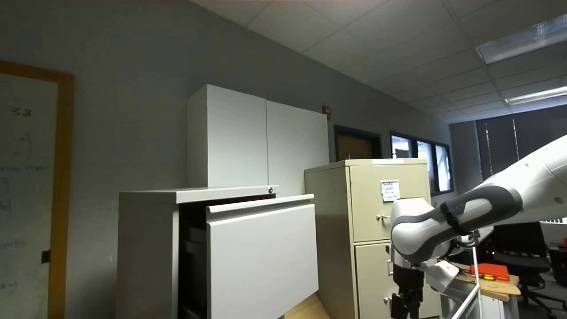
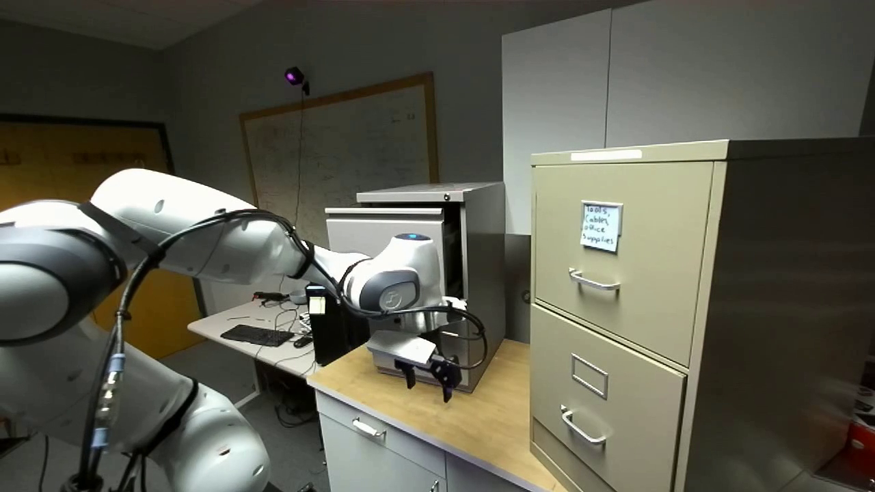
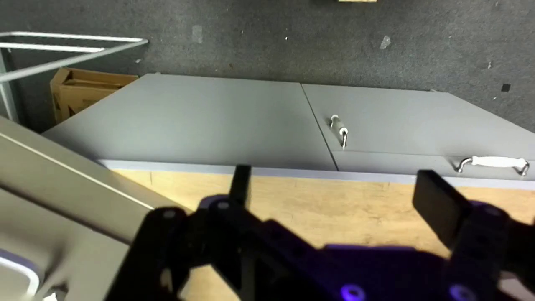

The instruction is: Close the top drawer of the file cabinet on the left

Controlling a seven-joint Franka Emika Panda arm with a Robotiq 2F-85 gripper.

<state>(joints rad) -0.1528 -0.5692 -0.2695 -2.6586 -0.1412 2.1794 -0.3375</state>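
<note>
The top drawer is wide, light grey-white and pulled out of the file cabinet, with a dark gap behind its front. In an exterior view the drawer is partly hidden behind my arm, and the cabinet's side shows. My gripper points down over the wooden counter, in front of the cabinet and lower than the drawer's top edge. In an exterior view the gripper is apart from the drawer front. In the wrist view the fingers are spread with nothing between them; the drawer is out of that view.
A taller beige cabinet with handles stands beside the grey one on the wooden counter; it also shows close to the gripper in the wrist view. A white cupboard is behind. A desk with a keyboard stands beyond.
</note>
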